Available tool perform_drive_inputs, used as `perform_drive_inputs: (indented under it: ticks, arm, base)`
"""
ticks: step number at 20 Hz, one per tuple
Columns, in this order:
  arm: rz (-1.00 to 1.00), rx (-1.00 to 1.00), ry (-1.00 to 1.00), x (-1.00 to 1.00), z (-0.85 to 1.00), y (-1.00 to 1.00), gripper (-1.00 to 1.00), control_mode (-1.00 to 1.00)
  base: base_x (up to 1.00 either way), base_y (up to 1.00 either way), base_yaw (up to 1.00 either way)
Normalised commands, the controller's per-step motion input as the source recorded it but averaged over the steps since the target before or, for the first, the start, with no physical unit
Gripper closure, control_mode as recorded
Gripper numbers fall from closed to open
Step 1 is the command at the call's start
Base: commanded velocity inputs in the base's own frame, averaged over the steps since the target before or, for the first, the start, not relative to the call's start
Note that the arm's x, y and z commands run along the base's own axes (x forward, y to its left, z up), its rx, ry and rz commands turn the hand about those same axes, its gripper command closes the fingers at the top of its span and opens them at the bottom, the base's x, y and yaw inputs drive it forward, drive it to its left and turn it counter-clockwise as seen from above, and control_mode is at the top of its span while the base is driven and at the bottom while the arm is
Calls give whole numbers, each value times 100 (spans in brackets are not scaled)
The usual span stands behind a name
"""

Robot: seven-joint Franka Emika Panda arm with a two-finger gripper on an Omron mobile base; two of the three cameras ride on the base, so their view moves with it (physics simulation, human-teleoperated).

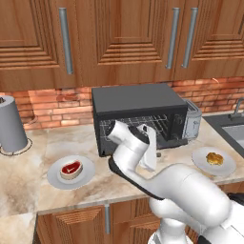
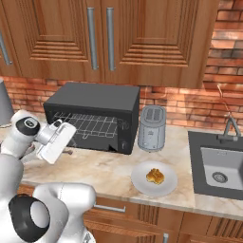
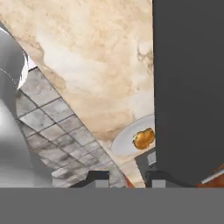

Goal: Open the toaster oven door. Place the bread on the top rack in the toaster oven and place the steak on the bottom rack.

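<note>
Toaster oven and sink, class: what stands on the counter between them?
A small silver toaster stands right beside the toaster oven, then bare counter up to the sink, in the right base view.

Black toaster oven open on counter, wire racks bare; steak plated left, bread plated right.

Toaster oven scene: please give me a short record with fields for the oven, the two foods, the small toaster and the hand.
toaster oven: on the counter, front open, wire racks visible inside, nothing on them
door: swung down, dark panel close beside the hand
steak: on a plate, left of the oven
bread: on a plate, in front of the small toaster
hand: open, low at the oven front; a grip on the door edge cannot be confirmed
</note>
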Motion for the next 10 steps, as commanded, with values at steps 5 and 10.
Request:
perform_drive_inputs:
  ticks: [5, 10]
  arm:
    - [19, 1, 27, -100, -64, 0, -100, -100]
    - [18, 0, -15, -55, 94, 4, -100, -100]
  base:
    - [0, 0, 0]
    - [0, 0, 0]
